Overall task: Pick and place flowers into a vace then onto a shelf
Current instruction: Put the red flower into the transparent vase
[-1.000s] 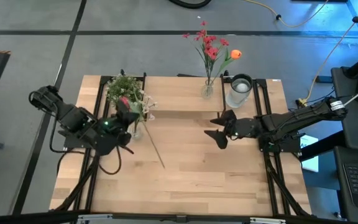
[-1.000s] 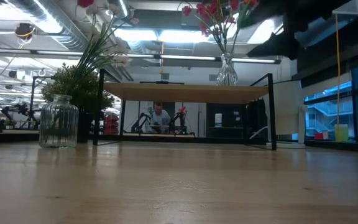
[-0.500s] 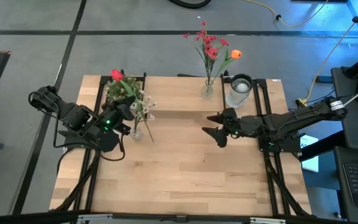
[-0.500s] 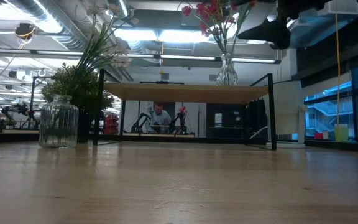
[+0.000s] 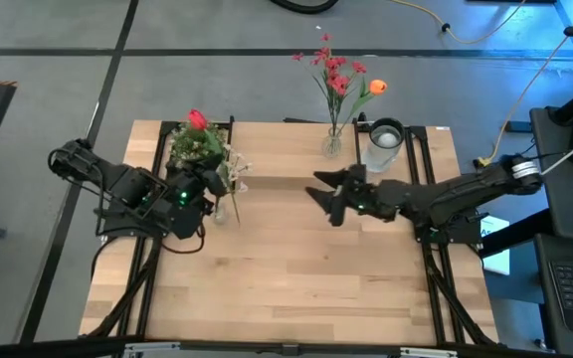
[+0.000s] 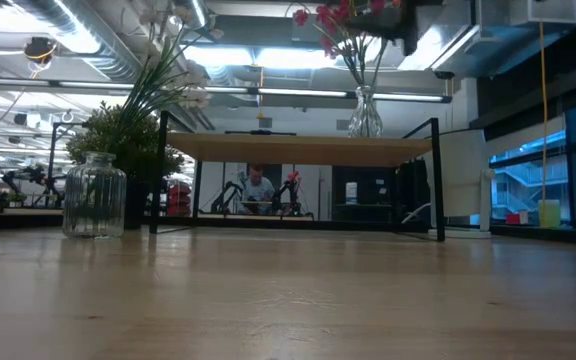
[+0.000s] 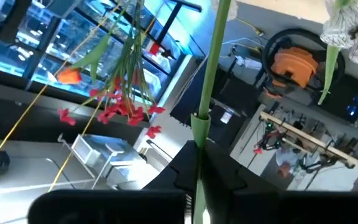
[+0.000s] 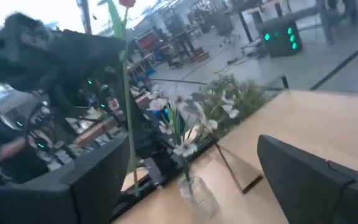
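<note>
**Left gripper holds red tulip upright by small vase; right gripper open over mid-table**

Surface: light-wood plank table (image 5: pixel 296 278), black rails running down both sides, front half bare. Low wooden shelf (image 6: pixel 303 149) on thin black legs stands at the far edge. On the shelf: a clear vase (image 5: pixel 332 142) with a red blossom spray (image 5: pixel 334 70) and an orange tulip (image 5: pixel 377 88); next to it a wider glass jar (image 5: pixel 382 145).

Left gripper (image 5: pixel 204 186) sits at the table's left, just beside the small vase (image 5: pixel 218 211) holding the white-blossom sprig (image 5: pixel 233 165). Its fingers are closed tight on the green stem of the red tulip (image 5: pixel 196 119) (left wrist view shows the stem (image 7: pixel 207 81) pinched between the two dark fingers, running straight up). The bloom stands over the bushy green plant (image 5: pixel 193 145) at the shelf's left end. Whether the stem's foot is inside the small vase, cannot tell.

Right gripper (image 5: pixel 330 196) hovers over mid-table, just in front of the shelf, fingers spread wide, holding nothing. Its wrist view looks across at the left arm, the tulip stem (image 8: pixel 127 99) and the sprig vase (image 8: pixel 194 190).

Room: grey floor with dark tape lines, yellow cable (image 5: pixel 525 70) at right. Low view shows a ribbed glass jar (image 6: pixel 94 195) at left, ceiling ducts and lights, windows at right, and a person (image 6: pixel 258 188) far back under the shelf.
</note>
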`<state>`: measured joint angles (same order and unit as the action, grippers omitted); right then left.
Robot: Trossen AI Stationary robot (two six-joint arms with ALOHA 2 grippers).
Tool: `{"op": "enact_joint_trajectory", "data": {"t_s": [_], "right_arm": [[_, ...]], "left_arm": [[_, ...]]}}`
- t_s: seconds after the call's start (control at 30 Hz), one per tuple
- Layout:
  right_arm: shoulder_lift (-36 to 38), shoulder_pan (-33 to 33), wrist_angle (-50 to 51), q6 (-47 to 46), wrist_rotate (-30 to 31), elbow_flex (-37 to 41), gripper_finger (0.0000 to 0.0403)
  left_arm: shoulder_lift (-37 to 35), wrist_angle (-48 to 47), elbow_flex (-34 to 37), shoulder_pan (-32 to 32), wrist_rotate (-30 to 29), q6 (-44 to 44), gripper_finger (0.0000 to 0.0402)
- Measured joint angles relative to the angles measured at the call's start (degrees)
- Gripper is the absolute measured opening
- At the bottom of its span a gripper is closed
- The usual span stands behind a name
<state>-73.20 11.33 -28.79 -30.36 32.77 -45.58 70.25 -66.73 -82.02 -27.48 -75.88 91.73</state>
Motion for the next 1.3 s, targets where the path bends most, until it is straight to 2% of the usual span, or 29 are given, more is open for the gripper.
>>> {"op": "enact_joint_trajectory", "data": {"t_s": [0.2, 0.3, 0.43, 0.53, 0.67, 0.8, 0.87, 1.03, 1.3], "right_arm": [[-9.93, -0.52, 6.24, 5.75, 0.02, -15.35, 0.0353], [-13.92, -1.44, 13.45, 8.4, -3.39, -24.32, 0.0353], [-19.65, -3.0, 21.17, 8.29, -11.89, -35.44, 0.0353], [-23.96, -3.88, 26.4, 8.36, -13.29, -42.34, 0.0353], [-28.43, -5.28, 33.94, 8.43, -13.98, -48.89, 0.0353], [-29.8, -6.08, 33.82, 8.56, -19.16, -51.71, 0.0353], [-30.04, -6.08, 33.75, 8.51, -19.44, -52.06, 0.0347], [-30.2, -6.25, 33.78, 8.41, -19.57, -52.0, 0.0297], [-30.2, -6.19, 33.33, 8.56, -21.08, -52.0, 0.0169]], "left_arm": [[1.06, 8.26, 0.0, 0.78, 1.09, 3.62, 0.0008], [1.02, 12.98, 0.0, 0.74, 3.22, 6.45, 0.0008], [1.0, 17.73, 0.01, 0.74, 4.39, 11.29, 0.0008], [1.02, 20.36, 0.02, 0.63, 6.14, 14.26, 0.0008], [1.02, 24.02, 0.01, 0.41, 6.85, 17.39, 0.0008], [1.02, 25.49, 0.0, 0.03, 7.0, 19.31, 0.0006], [1.02, 25.45, 0.0, -0.01, 7.04, 19.57, 0.0005], [1.02, 25.45, 0.01, 0.04, 7.34, 19.91, 0.0005], [1.02, 25.45, 0.01, 0.04, 9.06, 20.82, 0.0005]]}}
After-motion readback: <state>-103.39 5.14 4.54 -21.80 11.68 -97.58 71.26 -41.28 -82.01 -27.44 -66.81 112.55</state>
